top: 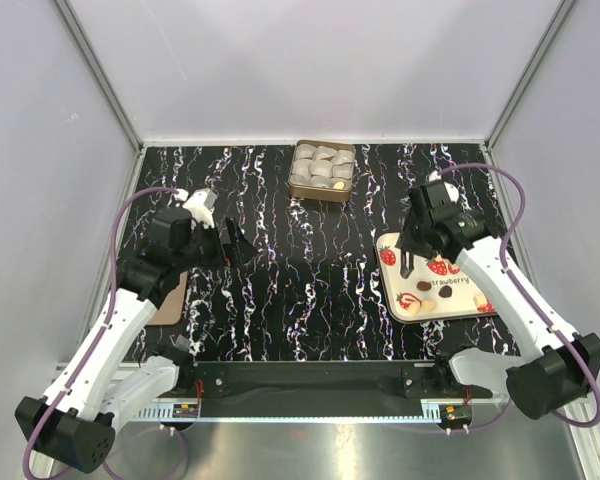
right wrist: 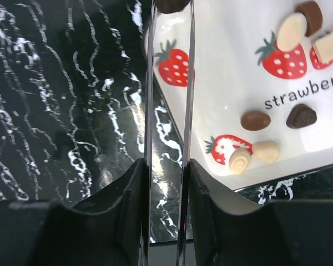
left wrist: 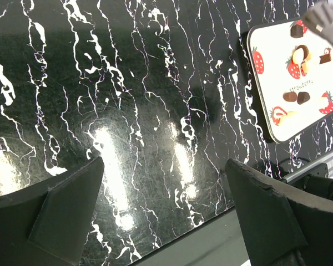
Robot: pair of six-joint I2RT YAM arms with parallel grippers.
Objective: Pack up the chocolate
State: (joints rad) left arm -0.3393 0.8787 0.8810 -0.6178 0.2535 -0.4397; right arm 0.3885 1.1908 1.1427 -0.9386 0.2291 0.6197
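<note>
The right hand is pressed together on a pair of thin tongs. The tong tips grip a dark brown chocolate right over the left edge of the white tray. The other chocolates lie loose on the tray: a brown oval beside a dark heart, two cream pieces near the tray's front edge, and more toward its far side.

The tray sits at the right of the worktop, close to the front edge. A box of paper cups stands at the far edge, centre. The left hand hangs spread wide and holds nothing, with a broad bare stretch of worktop between it and the tray.
</note>
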